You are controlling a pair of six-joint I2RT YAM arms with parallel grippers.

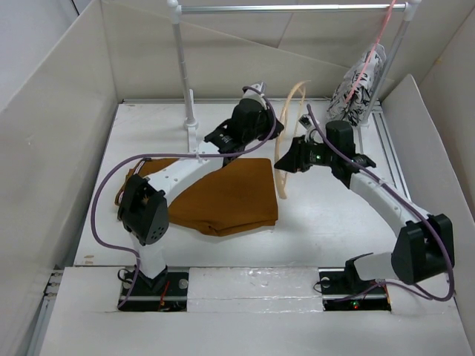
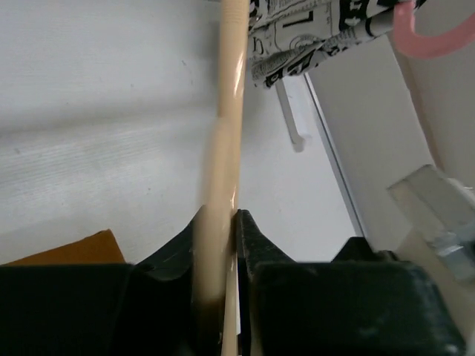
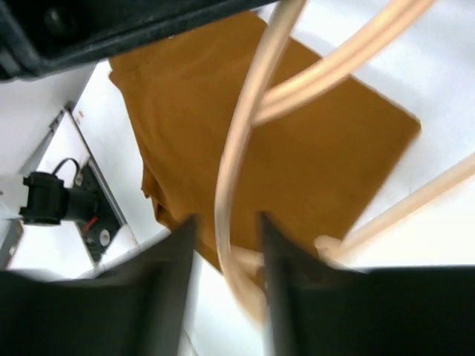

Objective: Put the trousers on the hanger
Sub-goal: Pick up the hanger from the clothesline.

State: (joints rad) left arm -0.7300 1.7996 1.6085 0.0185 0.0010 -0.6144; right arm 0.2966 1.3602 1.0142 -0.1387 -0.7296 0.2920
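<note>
The rust-brown fabric trousers [image 1: 230, 196] lie folded flat on the white table [image 1: 334, 222], nearest the arm bases and not yet threaded. Just beyond their right edge, the light tan wooden clothes hanger [image 1: 282, 148] stands upright off the table, probably so a leg can pass through it. The left gripper [image 2: 221, 237] is clenched on its rod. The right gripper [image 3: 226, 252] straddles one curved arm with gaps showing (so slack, I judge). A black-and-white patterned cloth [image 1: 360, 89] hangs behind.
</note>
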